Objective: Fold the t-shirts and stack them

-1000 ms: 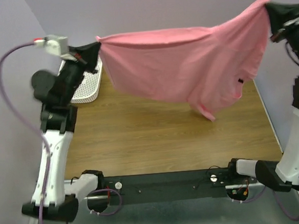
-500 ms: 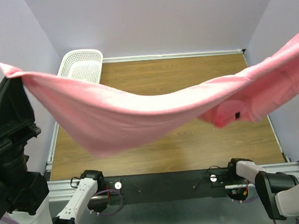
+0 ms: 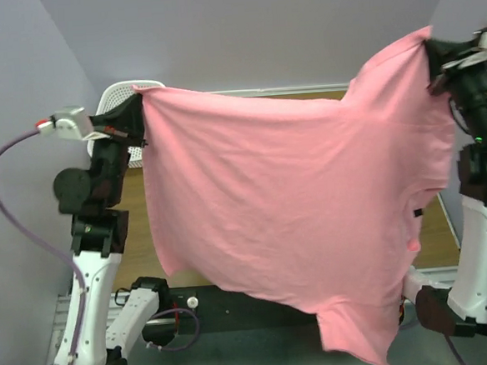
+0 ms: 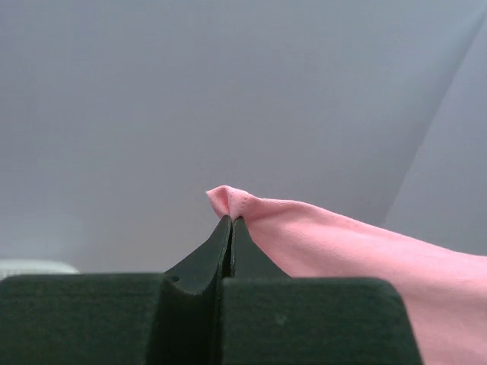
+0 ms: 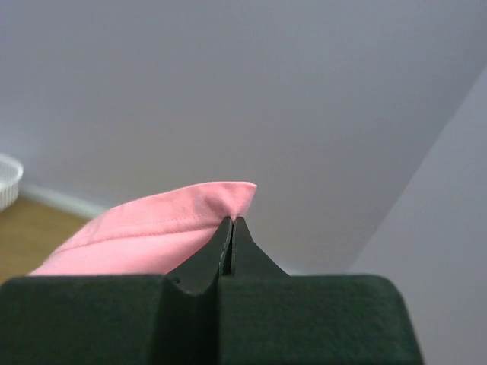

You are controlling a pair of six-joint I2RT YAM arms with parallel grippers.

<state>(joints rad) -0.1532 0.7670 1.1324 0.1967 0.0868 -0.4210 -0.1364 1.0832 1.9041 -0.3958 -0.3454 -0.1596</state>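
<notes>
The pink t-shirt (image 3: 295,204) hangs spread in the air between both arms, covering most of the table in the top view. My left gripper (image 3: 137,98) is shut on its upper left corner; in the left wrist view the gripper (image 4: 230,220) pinches a pink cloth corner (image 4: 228,199). My right gripper (image 3: 431,48) is shut on the upper right corner; in the right wrist view the gripper (image 5: 231,220) pinches a hemmed pink edge (image 5: 190,217). The shirt's lower edge and a sleeve hang down past the table's near edge.
A white mesh basket (image 3: 116,95) stands at the back left, mostly hidden behind the left arm and shirt; its rim shows in the right wrist view (image 5: 6,179). A strip of wooden table (image 3: 437,227) shows at right. Lilac walls close in on three sides.
Both arms swung the shirt toward the camera and then back down. It now hangs spread out full and flat, lower and nearer than a second ago. Both grips have held.
</notes>
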